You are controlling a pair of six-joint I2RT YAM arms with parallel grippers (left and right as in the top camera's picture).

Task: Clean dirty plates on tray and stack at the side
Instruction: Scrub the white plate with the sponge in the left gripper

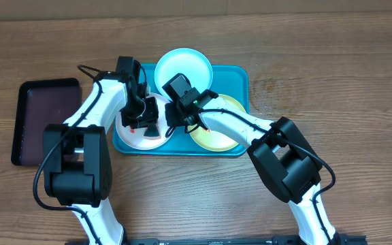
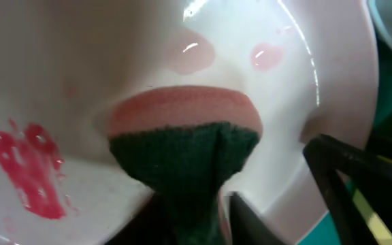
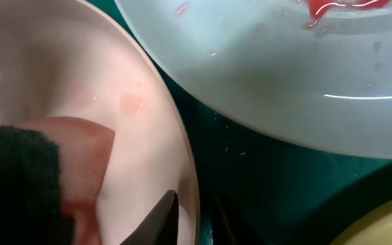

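Observation:
The turquoise tray [image 1: 240, 78] holds three plates. The light blue plate [image 1: 184, 67] lies at the back and shows a red smear in the right wrist view [image 3: 332, 75]. The yellow-green rimmed plate [image 1: 224, 134] is at the right. The white plate [image 1: 129, 134] is at the left, with a red smear [image 2: 33, 170]. My left gripper [image 1: 148, 121] [image 2: 196, 221] is shut on a pink sponge with a dark green pad [image 2: 186, 133], which presses on the white plate [image 2: 80, 54]. My right gripper [image 1: 182, 114] [image 3: 192, 221] is at the white plate's rim [image 3: 182, 136].
A smaller dark maroon-black tray [image 1: 43, 119] lies on the wooden table left of the turquoise tray. Both arms cross over the sides of the turquoise tray. The right gripper's black fingers [image 2: 346, 177] show at the white plate's edge in the left wrist view.

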